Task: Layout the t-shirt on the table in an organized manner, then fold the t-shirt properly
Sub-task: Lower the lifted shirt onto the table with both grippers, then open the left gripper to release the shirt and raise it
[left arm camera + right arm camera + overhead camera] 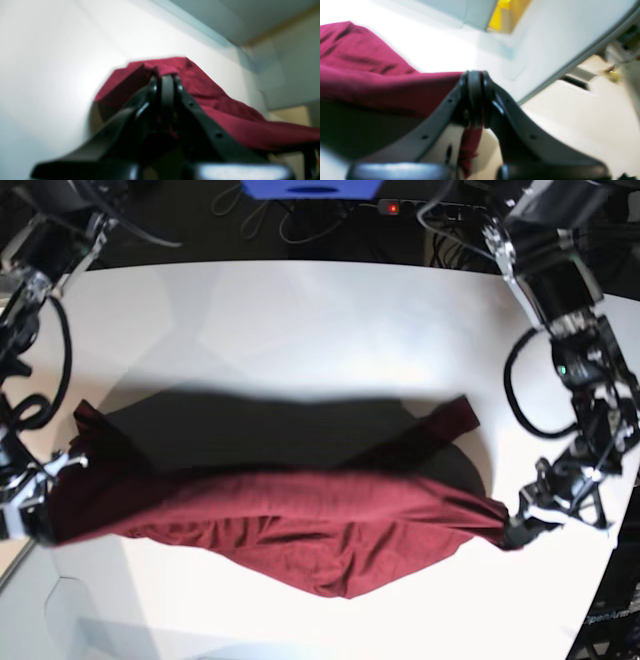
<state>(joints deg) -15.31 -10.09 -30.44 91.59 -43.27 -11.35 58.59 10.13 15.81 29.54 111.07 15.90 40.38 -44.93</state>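
Observation:
The dark maroon t-shirt [300, 520] hangs stretched above the white table [300, 320], held at both ends and sagging in the middle over its dark shadow. My left gripper [512, 532], at the right of the base view, is shut on the shirt's right end; in the left wrist view the black fingers [167, 85] pinch the red cloth [225, 110]. My right gripper [42, 515], at the left of the base view, is shut on the left end. The right wrist view shows its closed fingers [475, 90] with the t-shirt [365, 75] spreading left and a strip hanging below.
Black cables loop beside both arms at the table's sides [40, 370]. A blue object [310, 188] and a power strip with a red light [392, 207] sit beyond the far edge. The table's curved edge [600, 580] runs close to the left gripper.

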